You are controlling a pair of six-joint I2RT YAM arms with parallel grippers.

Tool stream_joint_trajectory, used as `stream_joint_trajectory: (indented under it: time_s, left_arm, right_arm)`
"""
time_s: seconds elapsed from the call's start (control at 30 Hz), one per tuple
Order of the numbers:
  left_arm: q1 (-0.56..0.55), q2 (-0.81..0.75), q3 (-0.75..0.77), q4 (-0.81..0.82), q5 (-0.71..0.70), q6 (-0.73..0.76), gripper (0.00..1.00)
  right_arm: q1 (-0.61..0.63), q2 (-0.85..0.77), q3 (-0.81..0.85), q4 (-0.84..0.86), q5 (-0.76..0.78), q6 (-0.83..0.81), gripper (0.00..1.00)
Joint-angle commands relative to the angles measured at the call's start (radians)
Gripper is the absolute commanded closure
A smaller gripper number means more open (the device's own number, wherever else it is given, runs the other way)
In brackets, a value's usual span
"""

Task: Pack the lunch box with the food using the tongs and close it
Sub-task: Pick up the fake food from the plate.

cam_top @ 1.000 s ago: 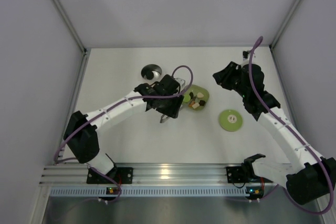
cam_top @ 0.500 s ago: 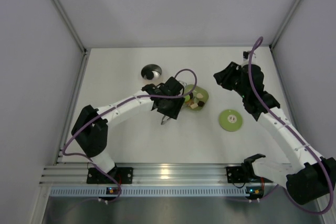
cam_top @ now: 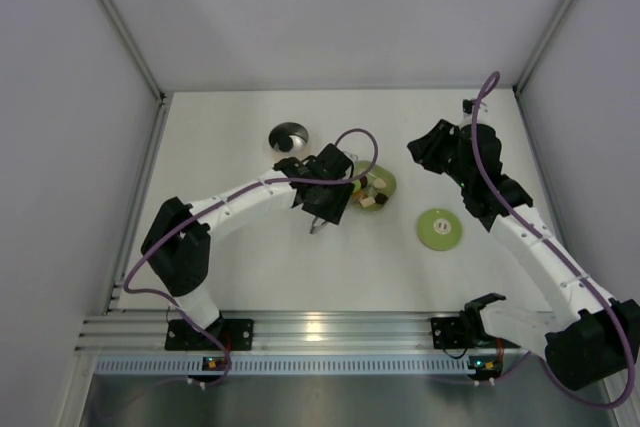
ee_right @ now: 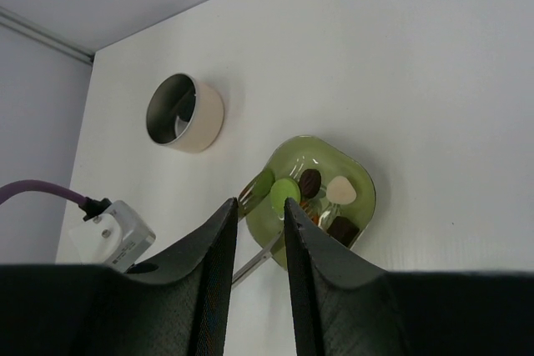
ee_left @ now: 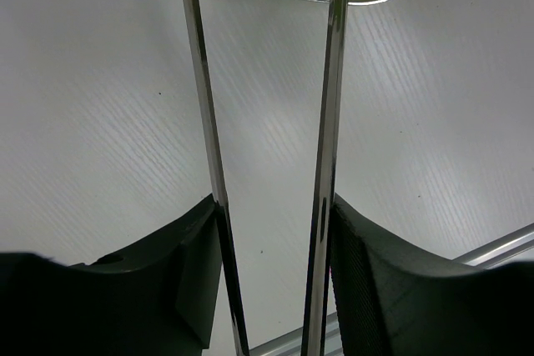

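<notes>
We see the white table [cam_top: 260, 272]; the left gripper [ee_left: 274, 206] is clamped on the slim silver metal tongs [ee_left: 331, 81], whose tips reach the green rounded-square dish [ee_right: 359, 174]; the right gripper [ee_right: 260, 206] hovers with its fingers narrowly apart and empty; the round light-green lid [cam_top: 439, 228] lies right of the dish; the cream round lunch box [ee_right: 185, 112] stands open, far left; the small food pieces [ee_right: 340, 190] sit in the dish.

In the top view, the lunch box [cam_top: 289, 135] stood on the bench [cam_top: 230, 267], upper left of frame centre. The dish [cam_top: 387, 180] lay at centre with the food [cam_top: 371, 198] in it, and the lid [cam_top: 438, 228] lay to its lower right. My left end effector [cam_top: 326, 203] sat just left of the dish, with the tongs [ee_left: 332, 81] between its fingers.
</notes>
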Motion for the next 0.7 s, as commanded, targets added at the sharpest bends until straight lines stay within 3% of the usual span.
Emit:
stream_joint_trajectory:
  time_s: [0.0,0.33,0.67]
  left_arm:
    - [-0.004,-0.005,0.043,0.020,0.013,-0.008,0.47]
    - [-0.004,0.002,0.052,0.010,0.018,-0.007,0.59]
    - [-0.004,-0.037,0.072,0.007,0.010,-0.010,0.61]
  right_arm:
    - [0.020,-0.019,0.000,0.026,0.016,-0.012,0.71]
    - [0.020,-0.021,-0.006,0.026,0.020,-0.010,0.72]
    - [0.020,-0.026,-0.003,0.027,0.020,-0.009,0.73]
